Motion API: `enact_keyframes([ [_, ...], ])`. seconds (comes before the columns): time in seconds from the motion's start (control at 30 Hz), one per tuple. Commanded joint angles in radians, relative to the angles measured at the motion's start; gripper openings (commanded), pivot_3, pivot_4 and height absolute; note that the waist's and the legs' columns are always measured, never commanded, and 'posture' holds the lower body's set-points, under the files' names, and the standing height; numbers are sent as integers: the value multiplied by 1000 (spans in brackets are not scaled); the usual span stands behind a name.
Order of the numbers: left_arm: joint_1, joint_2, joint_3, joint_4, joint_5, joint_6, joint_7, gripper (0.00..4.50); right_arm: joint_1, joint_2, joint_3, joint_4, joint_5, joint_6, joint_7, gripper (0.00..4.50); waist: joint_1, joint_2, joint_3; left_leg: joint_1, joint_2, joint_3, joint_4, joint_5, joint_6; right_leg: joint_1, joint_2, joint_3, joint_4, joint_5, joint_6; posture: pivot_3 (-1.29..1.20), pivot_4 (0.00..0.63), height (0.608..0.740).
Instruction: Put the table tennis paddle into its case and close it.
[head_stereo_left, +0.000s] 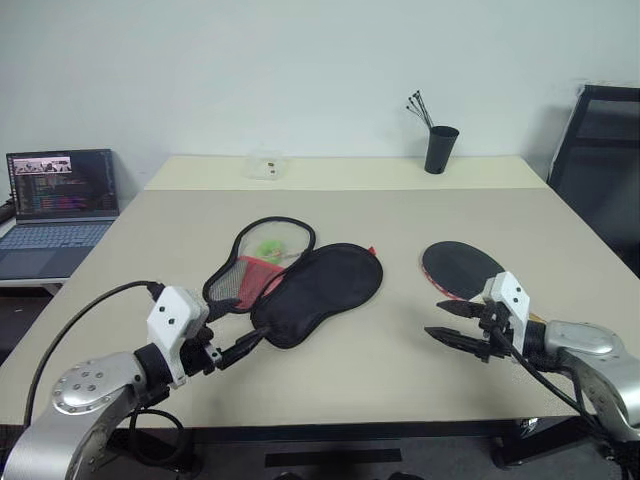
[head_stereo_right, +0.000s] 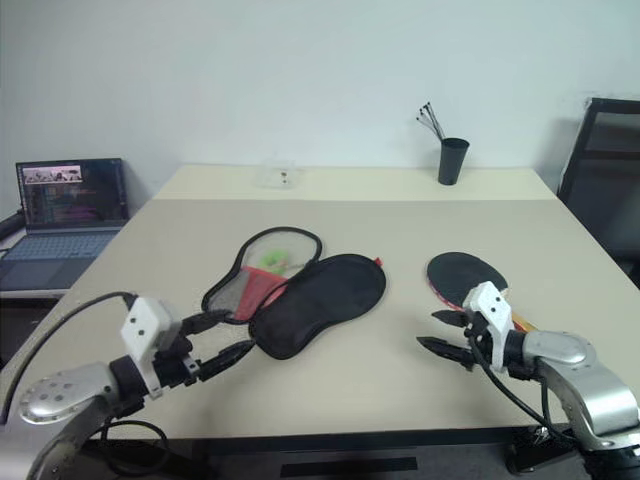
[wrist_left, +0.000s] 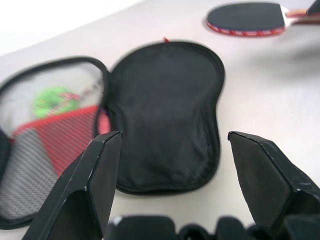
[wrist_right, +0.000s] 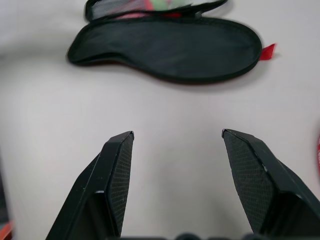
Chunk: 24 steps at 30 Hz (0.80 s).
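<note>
We judge the table tennis paddle (head_stereo_left: 460, 268) stiff and light; grip its handle. Both end effectors, left (head_stereo_left: 232, 352) and right (head_stereo_left: 455, 324), are spread, empty.

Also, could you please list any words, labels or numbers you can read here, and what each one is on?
No text is readable.
Laptop screen: lines of text, too small to read.
Case: no legible logo or lettering.
Table tennis paddle: no markings visible.
</note>
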Motion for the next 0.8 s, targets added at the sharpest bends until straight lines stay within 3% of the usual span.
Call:
enact_keyframes([
  [0.03, -12, -10, -27, 17, 44, -65, 5, 3704, 25, -46, -34, -31, 11, 4, 29, 3070, 0, 0, 0, 0, 0, 0, 0, 0, 0, 0, 0, 0, 0, 0, 0, 0, 150, 740],
  [0.3, -39, -39, -54, 70, 37, -95, -22, 3704, -26, 3, -37, -76, 79, 131, -72, 3070, 0, 0, 0, 1, 0, 0, 0, 0, 0, 0, 0, 0, 0, 0, 0, 0, 150, 740],
  [0.5, -126, 0, -1, 160, 3, -104, -80, 3704, -128, 143, -20, -95, 188, 349, -244, 3070, -1, -1, 0, 0, 0, -1, 1, 0, 0, 1, 0, -1, 1, 0, 0, 0, 150, 740],
  [0.57, -137, 35, 28, 202, -1, -120, -117, 3704, -161, 202, 16, -83, 181, 386, -302, 3445, -4, -1, 0, 0, 0, 0, 0, 0, 0, 0, 0, 0, 1, 0, 0, 0, 150, 740],
  [0.67, -164, 70, 39, 259, -2, -132, -153, 3704, -207, 290, 46, -44, 181, 438, -370, 4373, -6, -1, 0, 0, 0, -1, -1, 0, 0, 0, 1, -1, 1, 0, -1, 0, 150, 740],
  [0.8, -227, 90, 20, 348, 17, -153, -182, 3704, -262, 392, 48, 3, 214, 547, -440, 4469, -6, -1, 0, 0, 0, -1, 0, 0, 0, 0, 1, -1, 1, 0, -1, 0, 150, 740],
])
